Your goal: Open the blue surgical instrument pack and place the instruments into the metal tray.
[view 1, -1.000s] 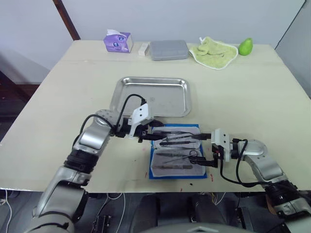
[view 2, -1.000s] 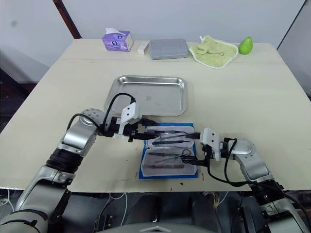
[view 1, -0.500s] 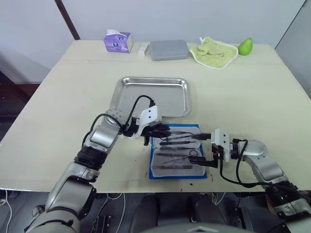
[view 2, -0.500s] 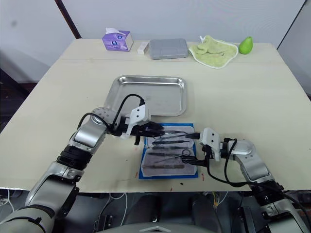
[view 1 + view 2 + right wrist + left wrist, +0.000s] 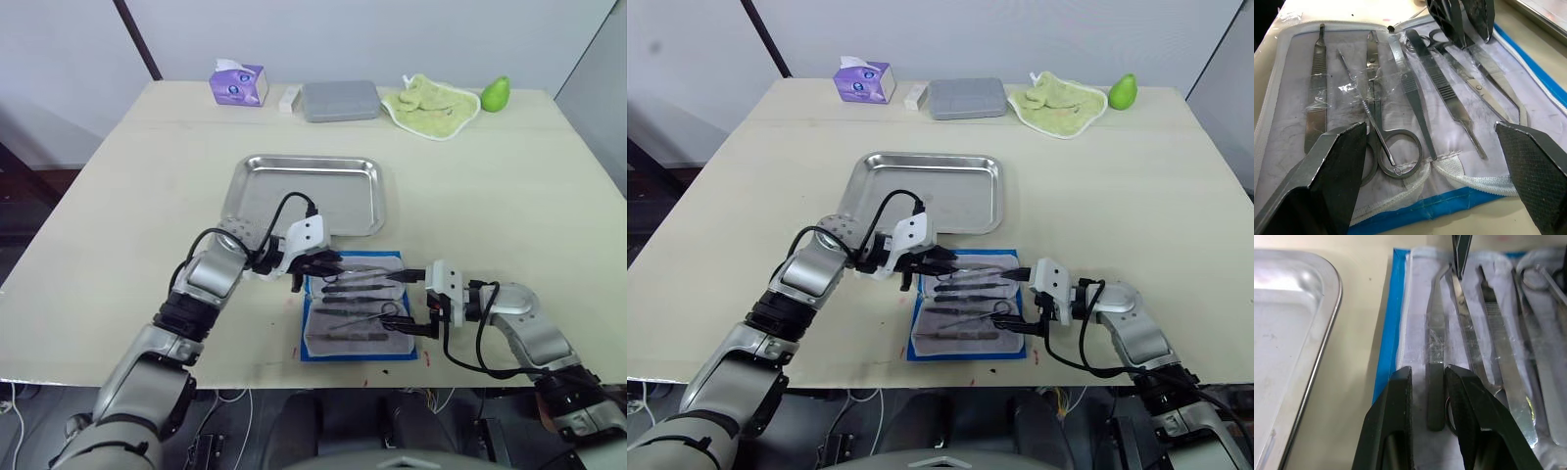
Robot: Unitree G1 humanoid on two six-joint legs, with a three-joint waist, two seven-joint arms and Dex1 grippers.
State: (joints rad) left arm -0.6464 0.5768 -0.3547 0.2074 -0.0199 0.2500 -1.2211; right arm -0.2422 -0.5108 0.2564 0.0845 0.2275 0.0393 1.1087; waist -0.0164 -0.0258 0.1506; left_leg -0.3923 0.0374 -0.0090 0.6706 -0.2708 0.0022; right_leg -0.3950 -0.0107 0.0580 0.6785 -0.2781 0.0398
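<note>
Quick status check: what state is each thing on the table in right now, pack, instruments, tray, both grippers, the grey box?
blue surgical instrument pack: open, flat.
instruments: all in the pack.
metal tray: empty.
left gripper: open, straddling one instrument's handle.
right gripper: open wide at the pack's edge.
grey box: lid shut.

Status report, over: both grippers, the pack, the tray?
Left gripper open, fingers astride one instrument in the opened blue pack. Right gripper open at pack's right edge. Metal tray holds no instruments. Nothing blocking.
</note>
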